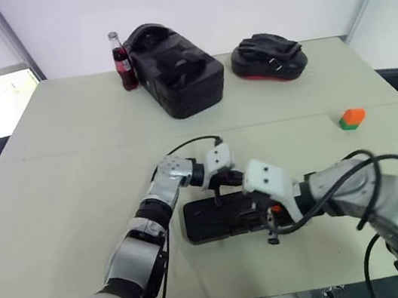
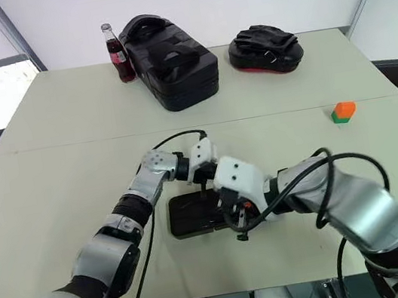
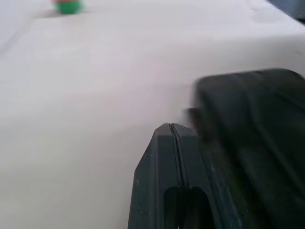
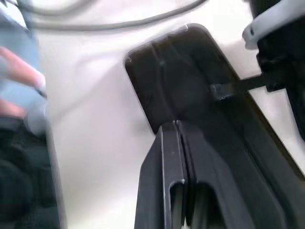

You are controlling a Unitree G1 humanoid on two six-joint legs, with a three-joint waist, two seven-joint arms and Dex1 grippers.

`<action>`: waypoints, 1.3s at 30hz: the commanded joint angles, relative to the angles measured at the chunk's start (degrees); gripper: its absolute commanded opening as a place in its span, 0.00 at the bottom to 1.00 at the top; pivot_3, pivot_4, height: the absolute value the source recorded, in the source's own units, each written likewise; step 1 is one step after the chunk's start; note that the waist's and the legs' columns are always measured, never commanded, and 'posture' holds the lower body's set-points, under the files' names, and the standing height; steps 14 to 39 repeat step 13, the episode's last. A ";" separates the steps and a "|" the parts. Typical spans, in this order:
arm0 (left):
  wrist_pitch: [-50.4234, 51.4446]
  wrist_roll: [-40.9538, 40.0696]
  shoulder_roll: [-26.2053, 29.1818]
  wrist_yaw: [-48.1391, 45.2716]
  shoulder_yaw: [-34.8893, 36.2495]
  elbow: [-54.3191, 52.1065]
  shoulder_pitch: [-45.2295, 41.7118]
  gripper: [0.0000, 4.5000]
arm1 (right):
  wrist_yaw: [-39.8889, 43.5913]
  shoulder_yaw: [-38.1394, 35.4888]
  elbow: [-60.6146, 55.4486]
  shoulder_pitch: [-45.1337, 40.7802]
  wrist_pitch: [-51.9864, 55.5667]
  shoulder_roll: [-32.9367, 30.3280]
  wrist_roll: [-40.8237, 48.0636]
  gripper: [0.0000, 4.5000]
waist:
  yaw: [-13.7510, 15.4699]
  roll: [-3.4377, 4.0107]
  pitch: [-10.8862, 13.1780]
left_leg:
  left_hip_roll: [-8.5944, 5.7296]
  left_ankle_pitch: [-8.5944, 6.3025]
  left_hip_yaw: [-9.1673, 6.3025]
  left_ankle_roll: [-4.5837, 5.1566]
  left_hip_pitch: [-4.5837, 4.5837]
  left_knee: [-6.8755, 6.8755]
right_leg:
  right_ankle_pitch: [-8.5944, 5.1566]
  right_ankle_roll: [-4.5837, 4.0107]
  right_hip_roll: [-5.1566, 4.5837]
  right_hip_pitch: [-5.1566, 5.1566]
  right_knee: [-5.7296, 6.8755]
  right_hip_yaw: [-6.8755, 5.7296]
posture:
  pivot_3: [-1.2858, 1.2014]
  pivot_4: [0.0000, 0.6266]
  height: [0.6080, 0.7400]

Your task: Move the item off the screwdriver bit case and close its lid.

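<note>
With the item (image 1: 352, 119) already sitting on the bare surface (image 1: 68, 140) well off to the right, what remains, by my reading, is getting the lid (image 4: 190, 90) fully down and latched on the case (image 1: 214, 219). Both arms crowd over the case near the front edge: the left gripper (image 1: 228, 178) hangs at its far side, the right gripper (image 4: 176, 125) just above the dark panel, and both sets of jaws are pressed together on nothing. The lid looks to lie flat or nearly so; whether the latch has caught I cannot tell. To finish well, press with closed fingertips squarely near the latch edge rather than a corner, so the light case does not skid or tip, and let the other arm steady the case. Keep the dangling cable clear of the seam.

At the far side of the pale surface stand a bottle (image 1: 122, 62), a toolbox (image 1: 174, 69) just beside it, and a black-and-red pouch (image 1: 269, 57) further right. White walls close the room behind.
</note>
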 commanded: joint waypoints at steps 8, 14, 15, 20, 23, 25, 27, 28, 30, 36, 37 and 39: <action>36.24 -19.92 14.23 14.24 16.88 -51.85 21.93 0.00 | -1.23 -19.52 15.36 1.35 -12.15 -2.67 5.67 0.01 | -0.31 0.04 0.03 | 0.08 0.07 0.03 -0.12 -0.38 -0.66 | -0.03 -0.06 0.07 -0.82 0.16 0.08 | 0.52 0.24 1.00; 48.06 -25.95 19.44 20.87 21.81 -72.44 36.79 0.00 | -1.81 -18.67 25.83 5.38 -25.63 -3.60 2.57 0.01 | -0.02 0.02 0.04 | -0.08 0.14 0.10 -0.24 -0.68 -0.61 | -0.02 -0.03 -0.18 -1.00 0.06 0.09 | 0.52 0.24 1.00; 48.06 -25.95 19.44 20.87 21.81 -72.44 36.79 0.00 | -1.81 -18.67 25.83 5.38 -25.63 -3.60 2.57 0.01 | -0.02 0.02 0.04 | -0.08 0.14 0.10 -0.24 -0.68 -0.61 | -0.02 -0.03 -0.18 -1.00 0.06 0.09 | 0.52 0.24 1.00; 48.06 -25.95 19.44 20.87 21.81 -72.44 36.79 0.00 | -1.81 -18.67 25.83 5.38 -25.63 -3.60 2.57 0.01 | -0.02 0.02 0.04 | -0.08 0.14 0.10 -0.24 -0.68 -0.61 | -0.02 -0.03 -0.18 -1.00 0.06 0.09 | 0.52 0.24 1.00; 48.06 -25.95 19.44 20.87 21.81 -72.44 36.79 0.00 | -1.81 -18.67 25.83 5.38 -25.63 -3.60 2.57 0.01 | -0.02 0.02 0.04 | -0.08 0.14 0.10 -0.24 -0.68 -0.61 | -0.02 -0.03 -0.18 -1.00 0.06 0.09 | 0.52 0.24 1.00; 48.06 -25.95 19.44 20.87 21.81 -72.44 36.79 0.00 | -1.81 -18.67 25.83 5.38 -25.63 -3.60 2.57 0.01 | -0.02 0.02 0.04 | -0.08 0.14 0.10 -0.24 -0.68 -0.61 | -0.02 -0.03 -0.18 -1.00 0.06 0.09 | 0.52 0.24 1.00; 48.06 -25.95 19.44 20.87 21.81 -72.44 36.79 0.00 | -1.81 -18.67 25.83 5.38 -25.63 -3.60 2.57 0.01 | -0.02 0.02 0.04 | -0.08 0.14 0.10 -0.24 -0.68 -0.61 | -0.02 -0.03 -0.18 -1.00 0.06 0.09 | 0.52 0.24 1.00; 48.06 -25.95 19.44 20.87 21.81 -72.44 36.79 0.00 | -1.81 -18.67 25.83 5.38 -25.63 -3.60 2.57 0.01 | -0.02 0.02 0.04 | -0.08 0.14 0.10 -0.24 -0.68 -0.61 | -0.02 -0.03 -0.18 -1.00 0.06 0.09 | 0.52 0.24 1.00; 48.06 -25.95 19.44 20.87 21.81 -72.44 36.79 0.00 | -1.81 -18.67 25.83 5.38 -25.63 -3.60 2.57 0.01 | -0.02 0.02 0.04 | -0.08 0.14 0.10 -0.24 -0.68 -0.61 | -0.02 -0.03 -0.18 -1.00 0.06 0.09 | 0.52 0.24 1.00; 48.06 -25.95 19.44 20.87 21.81 -72.44 36.79 0.00 | -1.81 -18.67 25.83 5.38 -25.63 -3.60 2.57 0.01 | -0.02 0.02 0.04 | -0.08 0.14 0.10 -0.24 -0.68 -0.61 | -0.02 -0.03 -0.18 -1.00 0.06 0.09 | 0.52 0.24 1.00; 48.06 -25.95 19.44 20.87 21.81 -72.44 36.79 0.00 | -1.81 -18.67 25.83 5.38 -25.63 -3.60 2.57 0.01 | -0.02 0.02 0.04 | -0.08 0.14 0.10 -0.24 -0.68 -0.61 | -0.02 -0.03 -0.18 -1.00 0.06 0.09 | 0.52 0.24 1.00; 48.06 -25.95 19.44 20.87 21.81 -72.44 36.79 0.00 | -1.81 -18.67 25.83 5.38 -25.63 -3.60 2.57 0.01 | -0.02 0.02 0.04 | -0.08 0.14 0.10 -0.24 -0.68 -0.61 | -0.02 -0.03 -0.18 -1.00 0.06 0.09 | 0.52 0.24 1.00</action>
